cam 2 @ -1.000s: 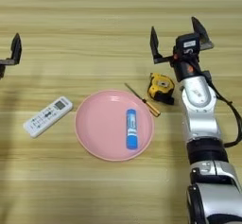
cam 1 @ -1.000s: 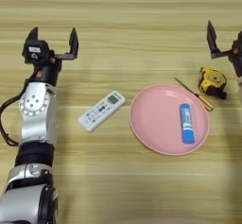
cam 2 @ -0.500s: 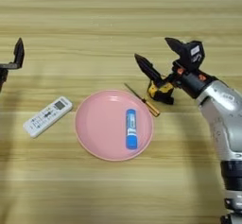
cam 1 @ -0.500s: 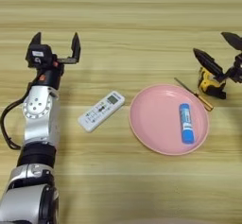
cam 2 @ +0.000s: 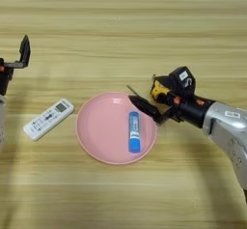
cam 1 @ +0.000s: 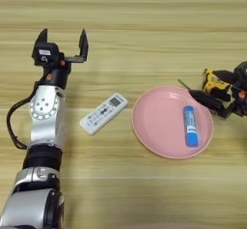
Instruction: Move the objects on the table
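Screwdriver [cam 2: 131, 89] mostly hidden behind right claw [cam 2: 153, 97]; tape measure [cam 2: 159, 90] partly covered.

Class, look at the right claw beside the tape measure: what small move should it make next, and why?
Probably move the right claw on to the blue glue stick. Its open fingers already reach past the tape measure, just right of the pink plate, so a small move should bring them to the glue stick. The left claw sits open and far away.

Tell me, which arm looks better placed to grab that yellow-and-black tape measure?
The right. Its end effector is open, its fingers reaching past the yellow-and-black tape measure. The left end effector hovers open far away, beyond the white remote control.
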Motion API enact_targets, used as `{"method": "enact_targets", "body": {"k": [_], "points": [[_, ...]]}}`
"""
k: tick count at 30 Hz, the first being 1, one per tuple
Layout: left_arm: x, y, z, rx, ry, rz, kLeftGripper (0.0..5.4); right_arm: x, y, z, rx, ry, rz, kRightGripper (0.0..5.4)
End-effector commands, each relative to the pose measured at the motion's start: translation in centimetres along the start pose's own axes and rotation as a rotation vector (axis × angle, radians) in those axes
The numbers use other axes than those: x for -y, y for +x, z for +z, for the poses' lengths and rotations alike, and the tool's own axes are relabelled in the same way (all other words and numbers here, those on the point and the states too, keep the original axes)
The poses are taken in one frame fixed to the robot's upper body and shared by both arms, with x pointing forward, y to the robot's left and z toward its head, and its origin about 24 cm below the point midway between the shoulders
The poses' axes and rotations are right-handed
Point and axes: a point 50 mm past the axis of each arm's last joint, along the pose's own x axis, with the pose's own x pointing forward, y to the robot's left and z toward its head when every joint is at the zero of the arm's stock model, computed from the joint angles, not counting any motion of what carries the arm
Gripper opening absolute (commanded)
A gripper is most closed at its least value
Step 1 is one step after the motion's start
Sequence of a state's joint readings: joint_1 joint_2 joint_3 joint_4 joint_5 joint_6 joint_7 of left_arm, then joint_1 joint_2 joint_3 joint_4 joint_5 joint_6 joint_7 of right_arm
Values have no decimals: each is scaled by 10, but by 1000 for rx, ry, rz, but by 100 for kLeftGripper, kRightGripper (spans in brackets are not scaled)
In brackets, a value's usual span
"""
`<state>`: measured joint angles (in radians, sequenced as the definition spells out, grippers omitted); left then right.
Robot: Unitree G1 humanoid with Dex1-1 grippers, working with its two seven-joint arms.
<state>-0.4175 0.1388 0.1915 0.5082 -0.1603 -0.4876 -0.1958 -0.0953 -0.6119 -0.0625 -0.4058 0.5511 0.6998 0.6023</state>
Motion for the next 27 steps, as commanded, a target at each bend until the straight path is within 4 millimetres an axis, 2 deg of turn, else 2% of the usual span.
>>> {"method": "enact_targets", "body": {"k": [1,10,19,27], "points": [[4,6,8,43,28,-16,537,-9,-2,-10,-66,18,4,540],[6,7,8,47,37,-26,537,-29,5,-28,-158,36,85,540],[10,6,8,52,37,-36,537,-29,18,-41,-224,40,96,540],[8,5,7,50,41,-31,537,-29,19,-47,-252,29,80,540]]}}
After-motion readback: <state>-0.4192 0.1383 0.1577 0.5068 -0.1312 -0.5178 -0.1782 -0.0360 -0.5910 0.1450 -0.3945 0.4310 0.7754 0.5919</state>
